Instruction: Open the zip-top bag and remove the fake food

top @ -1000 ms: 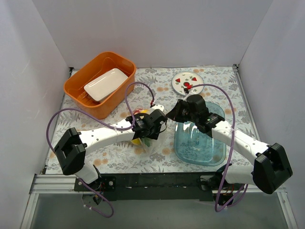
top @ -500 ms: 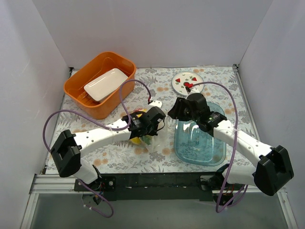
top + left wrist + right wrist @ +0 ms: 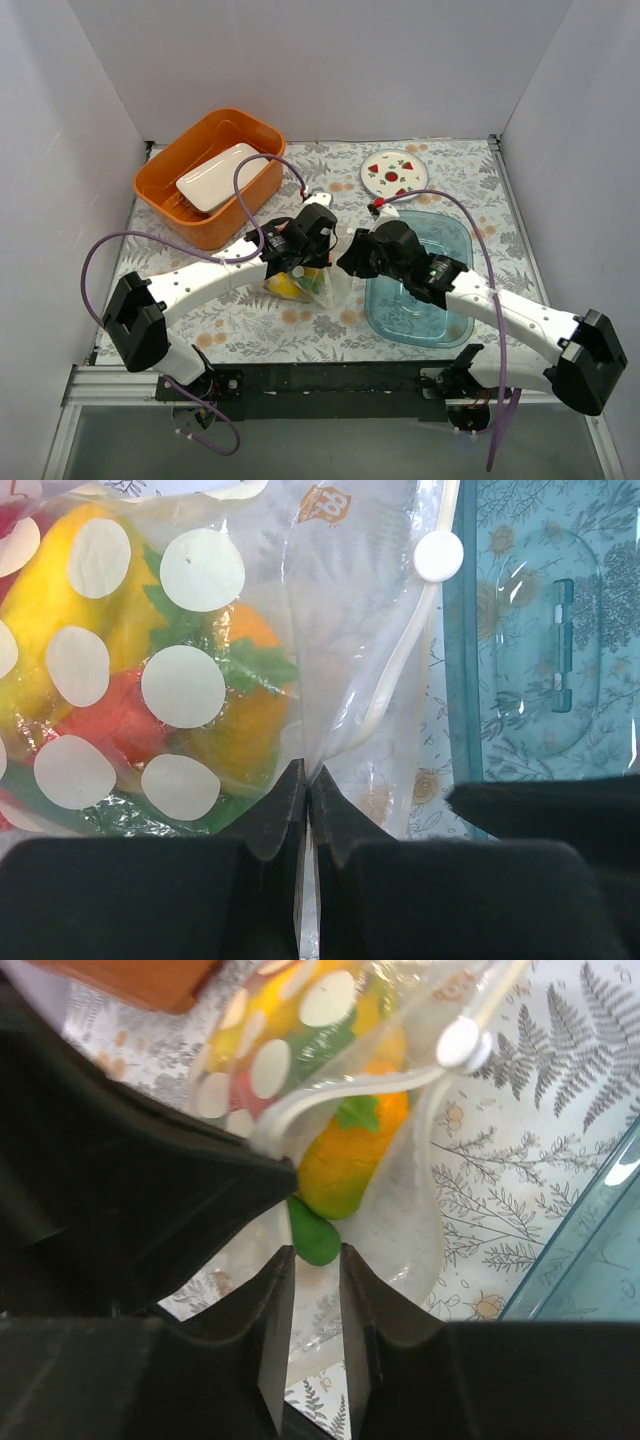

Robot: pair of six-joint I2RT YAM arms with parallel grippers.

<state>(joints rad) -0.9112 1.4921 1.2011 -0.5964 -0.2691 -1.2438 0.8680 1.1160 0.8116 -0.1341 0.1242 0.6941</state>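
pinch of left gripper (image 3: 305,782) on bag (image 3: 330,630)

top cam: high behind the arm bases, looking down and forward over the whole desk (image 3: 470,185) | left wrist cam: pressed close, peering past its jaws at the zip-top bag (image 3: 330,630), blue tray (image 3: 540,630) at right | right wrist cam: equally close, facing the bag from the tray side | shared: bag, its white slider (image 3: 438,556), tray edge
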